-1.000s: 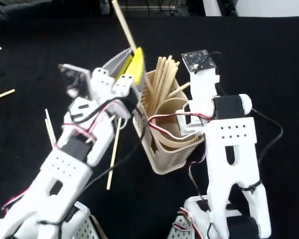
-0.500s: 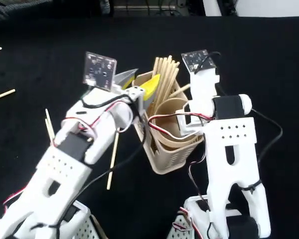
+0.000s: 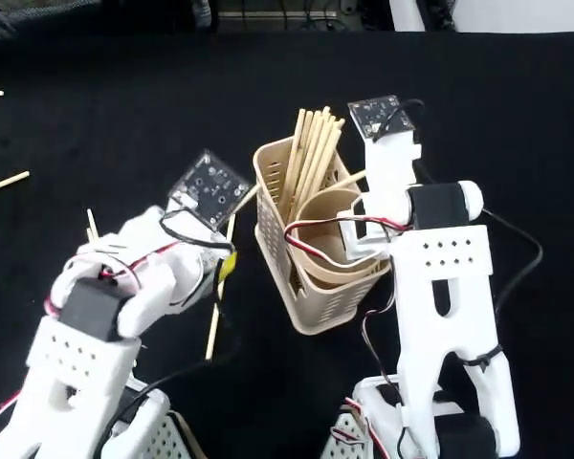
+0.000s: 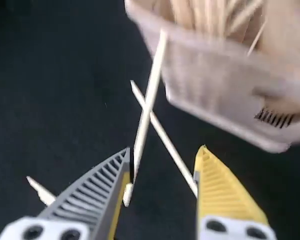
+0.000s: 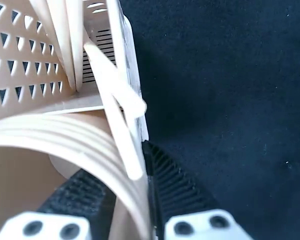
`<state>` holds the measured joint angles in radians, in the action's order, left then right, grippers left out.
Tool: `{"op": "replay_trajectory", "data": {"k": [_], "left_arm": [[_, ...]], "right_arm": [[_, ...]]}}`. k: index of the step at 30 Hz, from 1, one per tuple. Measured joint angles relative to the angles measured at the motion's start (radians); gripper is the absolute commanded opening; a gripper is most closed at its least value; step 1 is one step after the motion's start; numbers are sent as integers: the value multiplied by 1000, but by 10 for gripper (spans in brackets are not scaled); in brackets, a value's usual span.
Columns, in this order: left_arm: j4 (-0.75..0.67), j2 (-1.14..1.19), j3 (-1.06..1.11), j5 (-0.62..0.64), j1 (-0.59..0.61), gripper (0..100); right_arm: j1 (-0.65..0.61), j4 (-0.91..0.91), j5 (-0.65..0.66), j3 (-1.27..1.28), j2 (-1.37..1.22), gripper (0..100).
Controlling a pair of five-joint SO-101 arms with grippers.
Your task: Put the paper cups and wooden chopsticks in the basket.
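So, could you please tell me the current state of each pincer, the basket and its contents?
basket: standing, loaded.
paper cups: nested inside the basket.
bundled chopsticks: standing on end in the basket.
loose chopsticks: two crossed on the table beside the basket.
left pincer: open, empty, above the loose chopsticks.
right pincer: shut on the basket wall.

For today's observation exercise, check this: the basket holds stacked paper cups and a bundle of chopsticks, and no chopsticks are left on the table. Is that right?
Not quite. The basket does hold stacked paper cups and a bundle of chopsticks, but some are left on the table: the high view shows two chopsticks at the left edge and another chopstick beside the basket.
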<state>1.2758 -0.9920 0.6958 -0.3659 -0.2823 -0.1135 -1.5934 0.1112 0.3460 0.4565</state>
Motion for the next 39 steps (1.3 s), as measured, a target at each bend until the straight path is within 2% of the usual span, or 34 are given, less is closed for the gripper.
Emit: {"op": "replay_trajectory", "data": {"k": [2,5,11,16,19,22,29,32,34,36,39], "left_arm": [[-48,0,95,-6,12,205],[-198,0,253,-8,20,191],[-508,0,462,94,28,24],[-591,0,485,101,28,28],[-586,0,485,101,28,28],[-506,-38,459,103,28,28],[-331,-298,437,114,35,41],[-269,-345,413,80,124,110],[-249,-319,384,54,227,145],[-236,-245,353,35,322,148],[-173,-60,287,-34,347,150]], "right_arm": [[0,0,0,0,0,11],[0,0,0,0,0,11],[0,0,0,0,0,11],[0,0,0,0,0,11],[0,0,0,0,0,11],[0,0,0,0,0,11],[0,0,0,0,0,11],[0,0,0,0,0,11],[0,0,0,0,0,11],[0,0,0,0,0,11],[0,0,0,0,0,11]]}}
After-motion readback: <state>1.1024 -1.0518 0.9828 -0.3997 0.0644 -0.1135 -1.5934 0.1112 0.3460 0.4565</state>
